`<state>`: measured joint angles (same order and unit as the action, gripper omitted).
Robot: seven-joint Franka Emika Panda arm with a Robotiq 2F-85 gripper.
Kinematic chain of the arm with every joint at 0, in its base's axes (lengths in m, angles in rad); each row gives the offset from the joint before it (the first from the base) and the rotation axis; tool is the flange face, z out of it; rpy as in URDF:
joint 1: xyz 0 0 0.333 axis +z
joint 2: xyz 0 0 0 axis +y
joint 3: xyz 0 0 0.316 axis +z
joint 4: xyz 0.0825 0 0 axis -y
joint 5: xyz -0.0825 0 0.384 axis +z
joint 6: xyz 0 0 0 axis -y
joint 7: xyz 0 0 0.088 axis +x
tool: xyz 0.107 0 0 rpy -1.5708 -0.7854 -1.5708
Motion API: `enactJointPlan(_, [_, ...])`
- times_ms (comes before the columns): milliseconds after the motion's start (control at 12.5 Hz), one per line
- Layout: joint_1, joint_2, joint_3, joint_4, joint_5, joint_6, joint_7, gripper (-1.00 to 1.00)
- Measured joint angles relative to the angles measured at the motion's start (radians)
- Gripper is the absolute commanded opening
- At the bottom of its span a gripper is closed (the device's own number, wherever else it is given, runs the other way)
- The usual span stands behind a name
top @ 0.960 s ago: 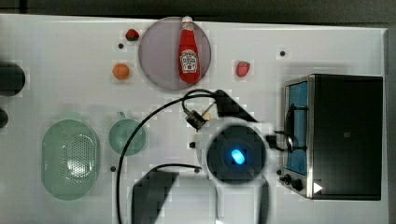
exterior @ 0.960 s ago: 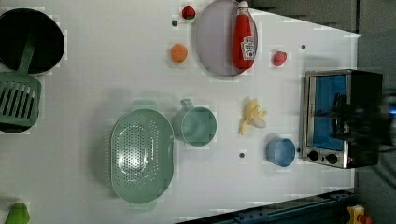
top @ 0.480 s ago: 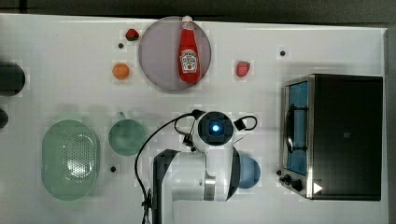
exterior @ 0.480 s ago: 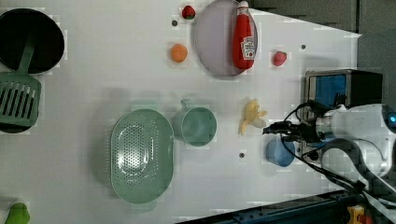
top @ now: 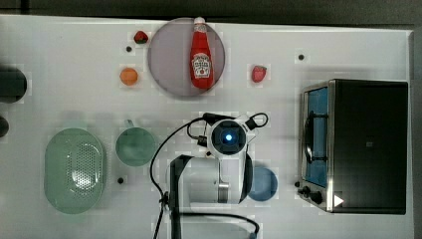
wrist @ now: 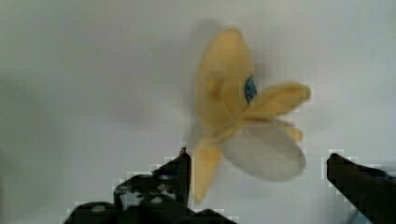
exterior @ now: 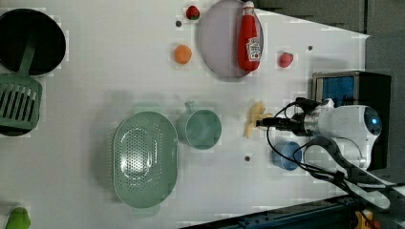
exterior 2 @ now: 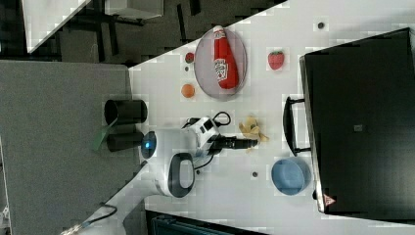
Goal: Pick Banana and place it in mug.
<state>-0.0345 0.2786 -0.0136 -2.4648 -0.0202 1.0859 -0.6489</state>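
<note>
**Approach under way; banana not yet grasped**

White surface [top: 348, 45] carries the full set: a grey plate with a ketchup bottle [top: 201, 57], an orange ball [top: 129, 76], two strawberries, a perforated pale-green dish [top: 74, 170], a blue bowl [top: 263, 184] and a toaster oven [top: 366, 144].

Status. The banana [exterior: 253, 119] lies on the surface between the mug [exterior: 203, 130] and the toaster oven, apart from both. The mug stands beside the green dish and holds nothing that can be seen. The hand [exterior: 262, 123] is at the banana; in the wrist view its fingers [wrist: 180, 170] stand wide apart, one on each side of the fruit's near end, holding nothing. Whether they touch the banana cannot be told. Judged from this, nothing of the task is complete: grasp, carry to the mug and release all remain.

Change. Half a second earlier the left view showed the hand short of the banana, nearer the toaster oven; it has since closed in. Objects on the surface lie where they lay.
</note>
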Motion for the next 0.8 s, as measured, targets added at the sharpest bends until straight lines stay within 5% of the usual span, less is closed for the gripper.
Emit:
enactJointPlan(160, [0.009,0.072,-0.008,0.010,0.004,0.033,-0.009,0.91])
enactJointPlan(640, [0.007,0.082,-0.005,-0.010,0.003,0.085,-0.020,-0.48])
enactJointPlan(800, [-0.006,0.074,0.011,0.002,0.010,0.080,-0.032,-0.49])
